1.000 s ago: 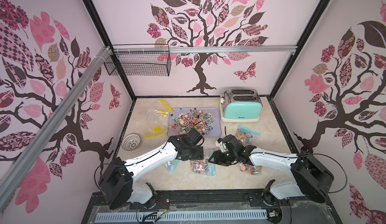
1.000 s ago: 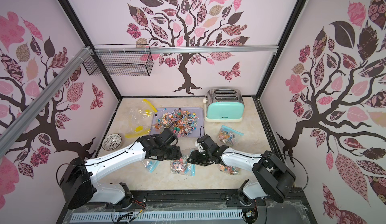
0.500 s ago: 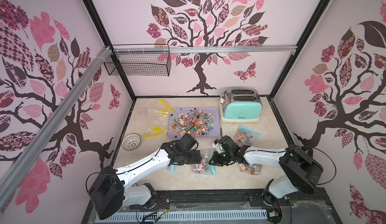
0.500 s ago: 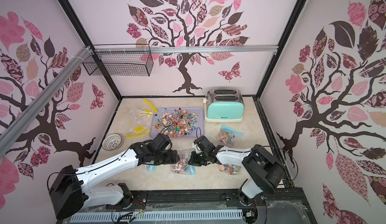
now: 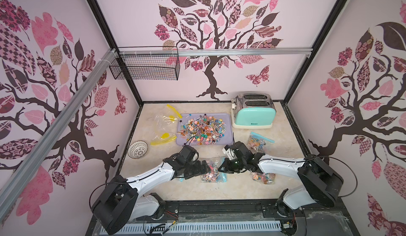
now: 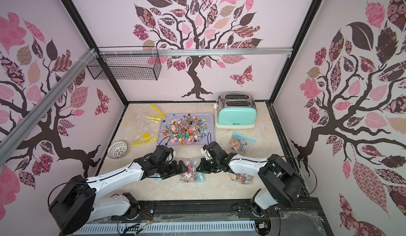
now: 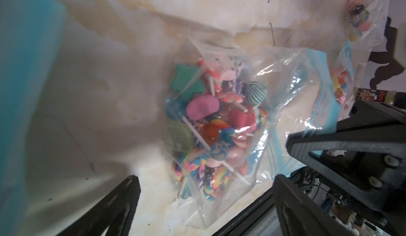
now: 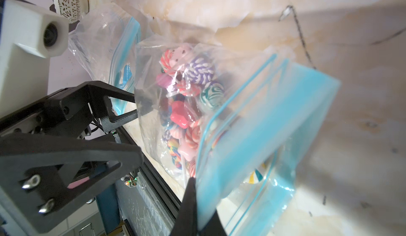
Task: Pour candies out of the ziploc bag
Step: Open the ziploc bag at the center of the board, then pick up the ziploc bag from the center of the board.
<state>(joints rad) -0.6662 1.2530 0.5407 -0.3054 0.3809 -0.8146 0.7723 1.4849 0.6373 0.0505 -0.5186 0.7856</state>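
The ziploc bag (image 5: 211, 172) (image 6: 190, 173) lies on the table near the front, between my two grippers, with its candies (image 7: 203, 108) (image 8: 182, 114) packed inside. My left gripper (image 5: 203, 167) (image 7: 204, 202) is open and wide, its fingers (image 7: 125, 204) on either side of the bag's clear bottom end without pinching it. My right gripper (image 5: 221, 169) (image 8: 194, 202) is shut on the bag's blue zip edge (image 8: 252, 140). Each wrist view shows the opposite gripper at the far end of the bag.
A purple tray (image 5: 228, 119) holds a heap of loose candies behind the grippers. Two more filled bags (image 5: 257, 142) (image 5: 262, 177) lie on the right. Empty yellow-zip bags (image 5: 163, 123), a small bowl (image 5: 138, 149) and a mint toaster (image 5: 252, 114) stand around.
My right gripper has closed on the bag's zip edge. The left gripper has opened wider and come forward to the bag's other end.
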